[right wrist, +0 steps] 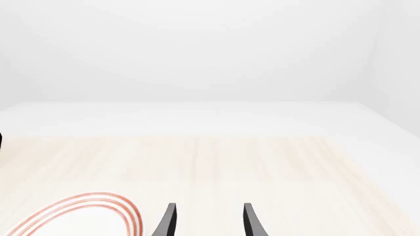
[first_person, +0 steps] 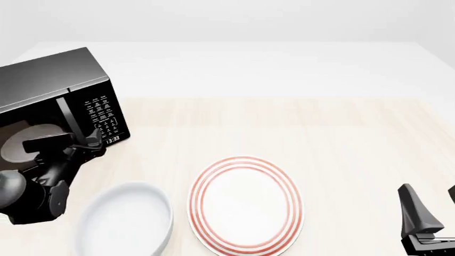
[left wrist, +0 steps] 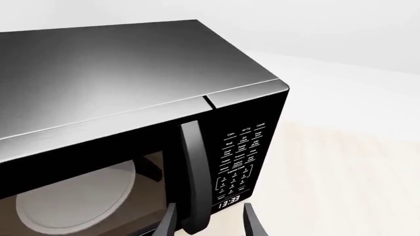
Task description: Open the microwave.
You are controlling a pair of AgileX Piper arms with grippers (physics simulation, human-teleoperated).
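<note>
The microwave is a glossy black box at the table's far left, with a white turntable plate behind its window. Its vertical bar handle runs beside the white-lettered keypad and the clock display. The door looks flush with the keypad panel. My left gripper is open, with one finger on each side of the handle's lower end and gaps showing to both. My right gripper hangs open and empty over the table's near right corner.
A white plate with red rings lies at the near middle of the wooden table. A white bowl sits to its left, just below my left arm.
</note>
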